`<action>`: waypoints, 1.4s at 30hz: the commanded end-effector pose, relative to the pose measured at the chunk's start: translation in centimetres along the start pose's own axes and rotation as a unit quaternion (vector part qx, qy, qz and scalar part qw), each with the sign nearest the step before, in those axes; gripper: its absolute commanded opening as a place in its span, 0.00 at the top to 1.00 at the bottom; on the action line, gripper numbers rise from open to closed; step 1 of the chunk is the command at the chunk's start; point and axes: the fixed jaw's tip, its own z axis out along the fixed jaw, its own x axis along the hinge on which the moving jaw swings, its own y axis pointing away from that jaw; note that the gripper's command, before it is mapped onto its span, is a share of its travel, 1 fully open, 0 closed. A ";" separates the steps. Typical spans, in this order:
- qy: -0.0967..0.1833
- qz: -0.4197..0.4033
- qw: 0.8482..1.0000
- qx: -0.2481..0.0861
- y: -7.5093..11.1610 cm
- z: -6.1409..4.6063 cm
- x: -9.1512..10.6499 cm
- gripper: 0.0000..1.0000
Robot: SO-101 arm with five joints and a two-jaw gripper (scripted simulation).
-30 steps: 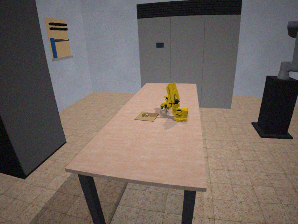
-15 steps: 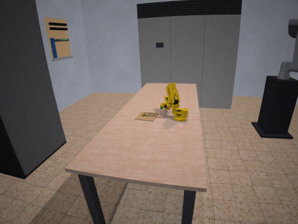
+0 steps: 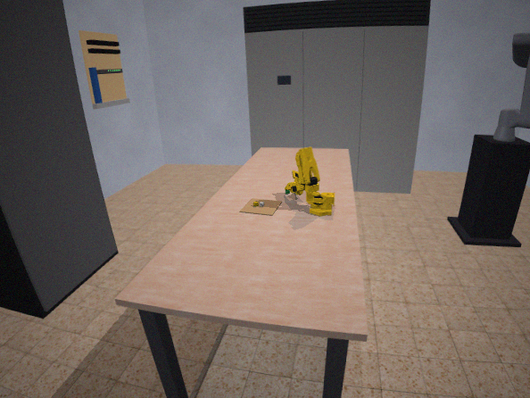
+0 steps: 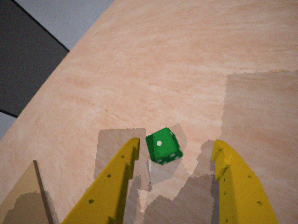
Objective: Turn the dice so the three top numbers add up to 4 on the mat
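One green die (image 4: pixel 163 145) sits right up close in the wrist view, between the two yellow fingers of the end effector (image 4: pixel 172 172), touching neither. The end effector stands partly spread and grips nothing. That die shows a single white pip on the face toward the camera and it looks tilted, one corner pointing down toward the table (image 4: pixel 165 65); whether it rests on the wood or hangs above it, I cannot tell. As a cube it has no long axis to speak of. At the lower left, a corner of the tan mat (image 4: pixel 22 197) pokes in, apart from the green die.

Now the room view: it gives what the wrist cannot, the mat (image 3: pixel 260 207) lying flat on the table (image 3: pixel 250 277) with a yellow die (image 3: pixel 255 203) and a white die (image 3: pixel 262 203) side by side on it. Just beyond, the yellow arm (image 3: pixel 307 176) bends down beside the mat's far right corner, its end effector (image 3: pixel 291 191) low, a fleck of green at the tip. Pips on the two mat dice are too small to read.
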 end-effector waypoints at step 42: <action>0.117 0.037 0.991 0.046 -0.2 5.8 2.3 0.74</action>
